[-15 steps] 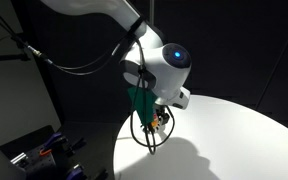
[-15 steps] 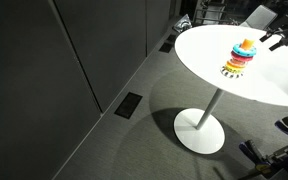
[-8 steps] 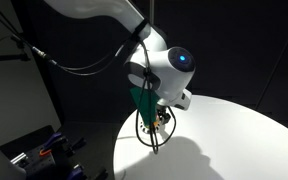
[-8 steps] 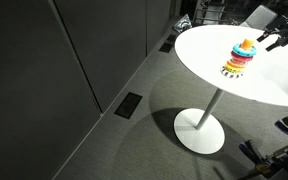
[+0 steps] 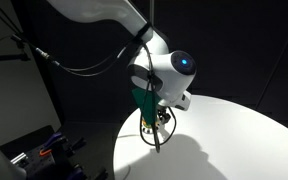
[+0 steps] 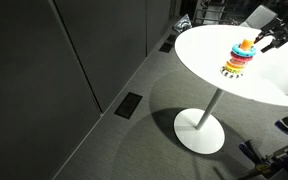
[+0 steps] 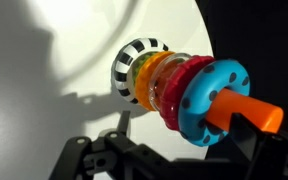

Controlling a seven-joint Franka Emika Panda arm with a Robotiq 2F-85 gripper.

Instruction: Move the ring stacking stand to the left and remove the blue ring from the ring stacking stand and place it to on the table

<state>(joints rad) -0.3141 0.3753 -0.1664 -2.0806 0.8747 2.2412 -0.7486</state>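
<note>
1 stand (image 7: 134, 72) w/ 1 blue ring (image 7: 209, 100) on 1 table (image 6: 209, 55); gripper (image 6: 269, 44) spread vs. pinching unclear.

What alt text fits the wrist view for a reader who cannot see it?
The ring stacking stand fills the frame, appearing sideways on the white table: striped base, then yellow, orange and red rings, with the blue ring outermost beside the orange top. The dark gripper edges the bottom.

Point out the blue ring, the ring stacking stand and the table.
blue ring (image 7: 227, 73), wrist view, upper rim.
ring stacking stand (image 7: 136, 70), wrist view, striped base.
table (image 6: 199, 50), in an exterior view, white top.
</note>
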